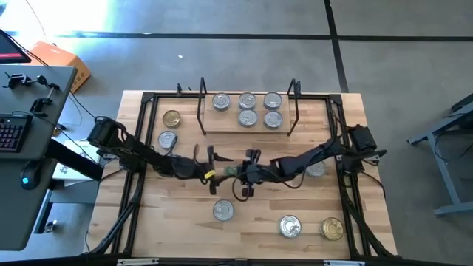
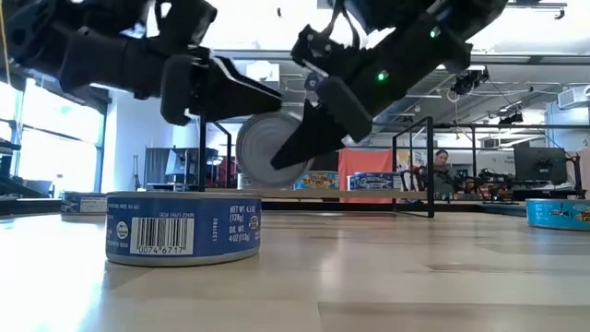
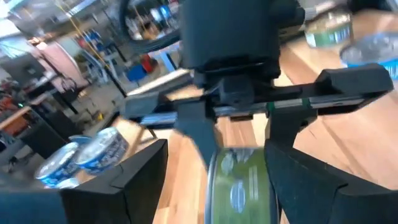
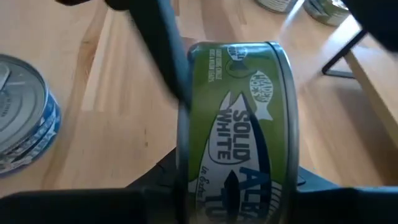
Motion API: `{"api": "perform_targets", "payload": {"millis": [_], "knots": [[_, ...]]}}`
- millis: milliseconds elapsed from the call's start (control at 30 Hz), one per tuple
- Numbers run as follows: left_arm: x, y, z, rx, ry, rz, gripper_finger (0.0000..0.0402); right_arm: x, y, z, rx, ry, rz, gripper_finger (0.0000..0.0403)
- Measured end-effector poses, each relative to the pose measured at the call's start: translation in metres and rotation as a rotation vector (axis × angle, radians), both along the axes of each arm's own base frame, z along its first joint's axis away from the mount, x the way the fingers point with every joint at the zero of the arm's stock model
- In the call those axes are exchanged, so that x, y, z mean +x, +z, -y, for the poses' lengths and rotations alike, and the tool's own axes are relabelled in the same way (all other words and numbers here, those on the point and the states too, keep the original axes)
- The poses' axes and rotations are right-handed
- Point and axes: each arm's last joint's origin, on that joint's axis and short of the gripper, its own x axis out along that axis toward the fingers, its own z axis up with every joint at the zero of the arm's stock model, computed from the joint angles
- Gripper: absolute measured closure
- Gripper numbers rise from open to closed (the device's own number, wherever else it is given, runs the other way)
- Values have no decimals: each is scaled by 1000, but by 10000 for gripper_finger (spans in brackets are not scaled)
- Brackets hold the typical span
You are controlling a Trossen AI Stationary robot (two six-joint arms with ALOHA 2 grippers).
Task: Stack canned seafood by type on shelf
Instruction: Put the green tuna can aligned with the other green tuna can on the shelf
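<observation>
I hold a green-labelled tin on its edge in my right gripper, fingers clamped on its flat faces, above the middle of the table. My left gripper sits just beside it, fingers spread wide either side of the same tin without pressing it.

On the near part of the tabletop I count three tins: a silver-lidded one close below my grippers, with a blue label in the low view, another silver one, and a gold-lidded one beside it. A fourth, silver, shows partly under my right arm.

Toward the left edge stand two more, one silver and one gold.

Farthest off, the shelf carries five silver-lidded tins, three in the back row and two in front of them.
</observation>
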Motion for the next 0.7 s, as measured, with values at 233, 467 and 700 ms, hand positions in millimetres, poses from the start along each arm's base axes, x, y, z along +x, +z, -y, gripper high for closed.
{"api": "perform_targets", "payload": {"millis": [233, 467, 700], "knots": [[10, -8, 2, 1, 14, -214, 146, 3, 0, 2, 19, -10, 28, 287], [8, -12, 2, -11, 9, -257, 196, 4, 1, 1, 28, 21, 46, 285], [6, -15, 4, -67, -1, -286, 280, 3, -2, 3, 80, 65, 5, 256]]}}
